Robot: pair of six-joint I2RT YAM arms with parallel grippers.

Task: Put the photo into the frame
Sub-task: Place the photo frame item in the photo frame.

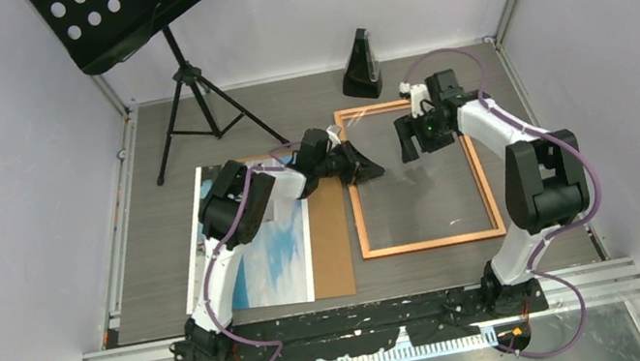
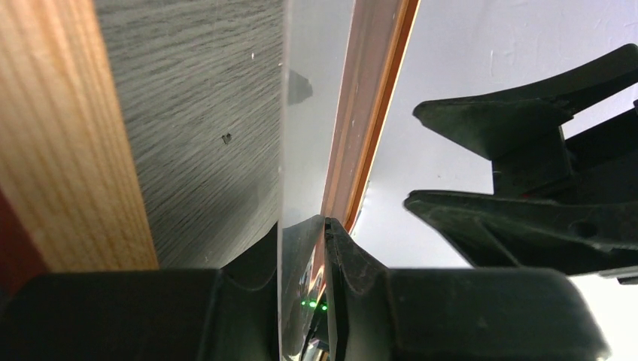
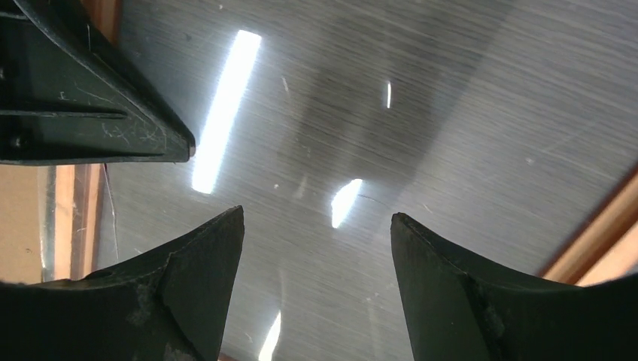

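Where the two arms meet over the grey wood-grain laminate table, the lot reads as follows.

Item: the frame, a thin-edged rectangle in copper-orange wood, lying flat right of centre, long sides running away from the arm bases.

Item: a clear, glossy pane within the frame, smooth, throwing back white streaks of ceiling light over the grain beneath.

Item: the photo, a large paper print with a white border, blue sky and cloud showing. It lies flat on the left, partly under the left arm, resting on a plain brown fibreboard backing panel whose right edge sits just beside the frame's left rail. The print is well apart from both end effectors.

Item: left gripper, matte black plastic, at the frame's left rail near the far corner. Its fingers are pinched together on the edge of the clear pane, with the orange rail touching alongside.

Item: right gripper, black and scuffed, with its fingers spread apart and holding nothing, poised over the pane inside the frame's far end, near the left gripper.

Item: a black perforated music stand on a tripod, far left.

Item: a black wedge-shaped object, upright beyond the frame.
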